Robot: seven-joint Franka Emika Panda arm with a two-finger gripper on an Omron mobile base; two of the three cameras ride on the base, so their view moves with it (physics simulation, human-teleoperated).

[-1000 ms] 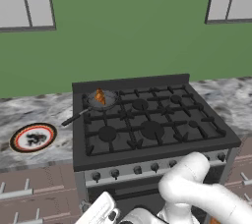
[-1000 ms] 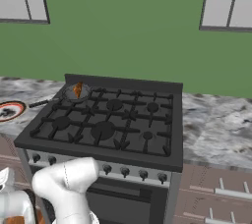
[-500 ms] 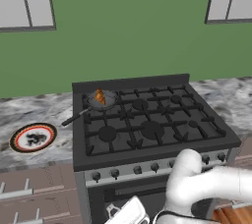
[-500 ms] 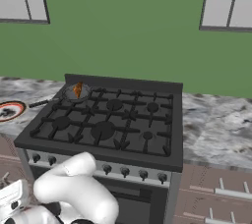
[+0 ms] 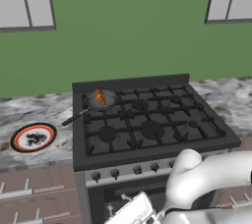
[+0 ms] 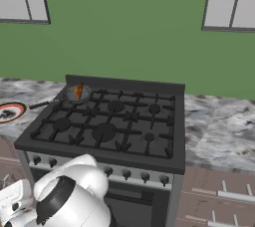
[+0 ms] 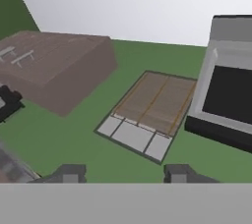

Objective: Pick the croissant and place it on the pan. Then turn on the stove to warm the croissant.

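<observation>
Croissant (image 5: 100, 96) sits in your pan (image 5: 101, 100) on the stove (image 5: 147, 125); your pincer (image 7: 123, 173), well apart below, hangs released.

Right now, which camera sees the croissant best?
The left base view: the croissant sits in the pan on the stove's back left burner, nearer and larger. The right base view shows it smaller, farther off. The hand view faces other things.

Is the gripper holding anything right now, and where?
Nothing. The gripper is open and empty; the croissant sits in the pan.
</observation>
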